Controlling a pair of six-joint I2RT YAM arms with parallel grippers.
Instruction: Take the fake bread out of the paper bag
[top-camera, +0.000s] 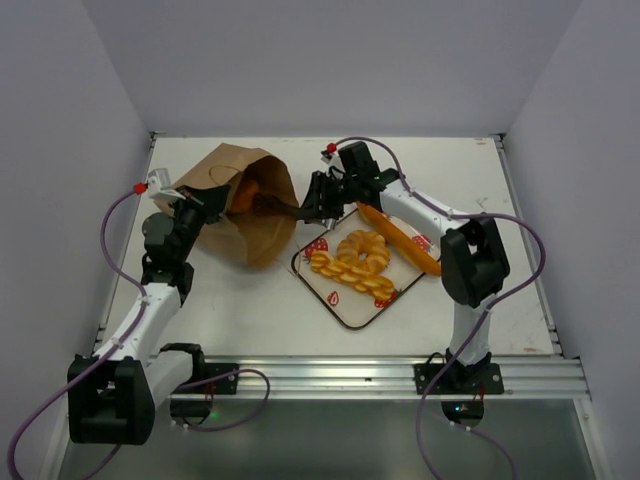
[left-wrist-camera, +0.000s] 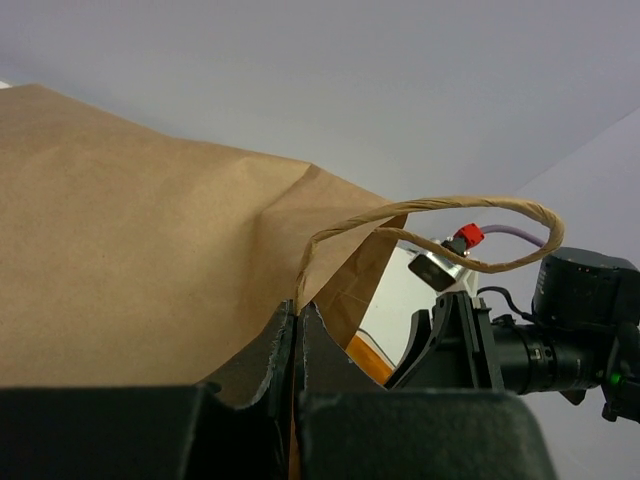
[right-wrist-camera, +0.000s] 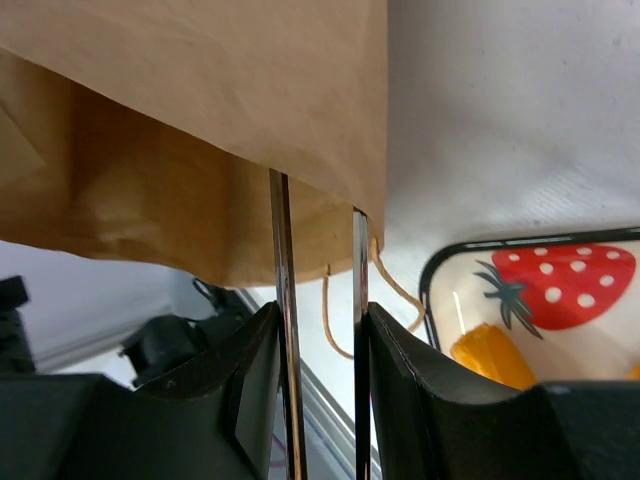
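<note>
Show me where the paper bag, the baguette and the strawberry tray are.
paper bag (top-camera: 262, 235), top view, its brown side wall.
baguette (top-camera: 400, 240), top view, the middle of its length.
tray (top-camera: 358, 311), top view, bare white near corner.

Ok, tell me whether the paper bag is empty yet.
Not empty. In the top view an orange bread piece shows inside the open mouth of the paper bag. Whether more lies deeper, cannot tell.
</note>
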